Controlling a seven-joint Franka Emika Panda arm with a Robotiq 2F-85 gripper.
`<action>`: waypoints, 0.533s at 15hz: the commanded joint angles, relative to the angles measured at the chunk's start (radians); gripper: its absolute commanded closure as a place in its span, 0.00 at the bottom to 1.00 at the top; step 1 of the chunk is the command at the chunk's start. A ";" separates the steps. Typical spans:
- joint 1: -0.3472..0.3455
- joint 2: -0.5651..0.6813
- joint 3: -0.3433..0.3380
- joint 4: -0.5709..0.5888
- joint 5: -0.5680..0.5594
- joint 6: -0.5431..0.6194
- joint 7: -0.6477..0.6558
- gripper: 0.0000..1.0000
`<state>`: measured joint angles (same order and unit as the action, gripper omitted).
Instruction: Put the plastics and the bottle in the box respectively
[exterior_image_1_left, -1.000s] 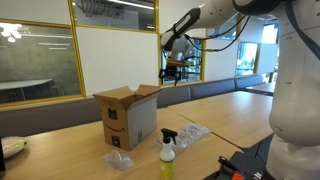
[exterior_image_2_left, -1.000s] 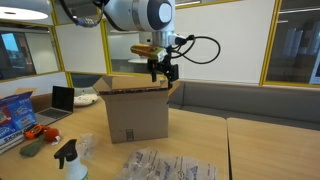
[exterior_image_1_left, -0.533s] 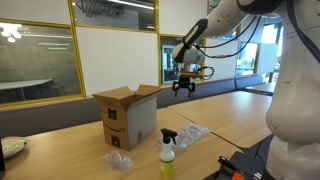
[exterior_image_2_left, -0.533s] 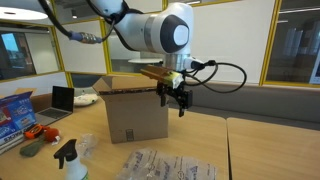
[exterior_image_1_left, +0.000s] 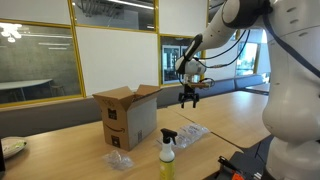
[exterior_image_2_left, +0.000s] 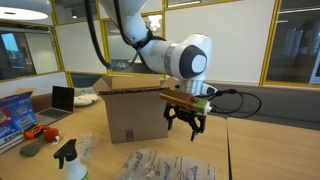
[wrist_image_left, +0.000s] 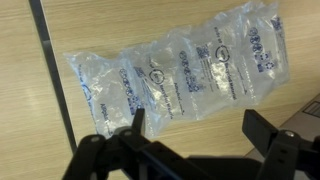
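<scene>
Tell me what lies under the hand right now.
In the wrist view, a strip of clear plastic air pillows lies flat on the wooden table below the open hand. The fingers cover part of its near edge.

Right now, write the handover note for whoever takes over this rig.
Gripper: open, empty, hovering above the long clear plastic air-pillow strip, touching nothing.
On the wooden table, outside the open brown cardboard box: that strip, a smaller crumpled clear plastic piece, and the upright yellow spray bottle with black trigger.
Done: nothing boxed.
Left: box both plastics, then the bottle.
</scene>
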<state>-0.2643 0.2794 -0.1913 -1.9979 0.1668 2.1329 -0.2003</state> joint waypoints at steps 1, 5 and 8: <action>-0.059 0.118 0.008 0.130 0.013 -0.078 -0.134 0.00; -0.106 0.247 0.007 0.232 -0.015 -0.109 -0.164 0.00; -0.154 0.349 0.027 0.320 0.005 -0.137 -0.205 0.00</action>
<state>-0.3702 0.5205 -0.1882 -1.8081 0.1614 2.0581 -0.3606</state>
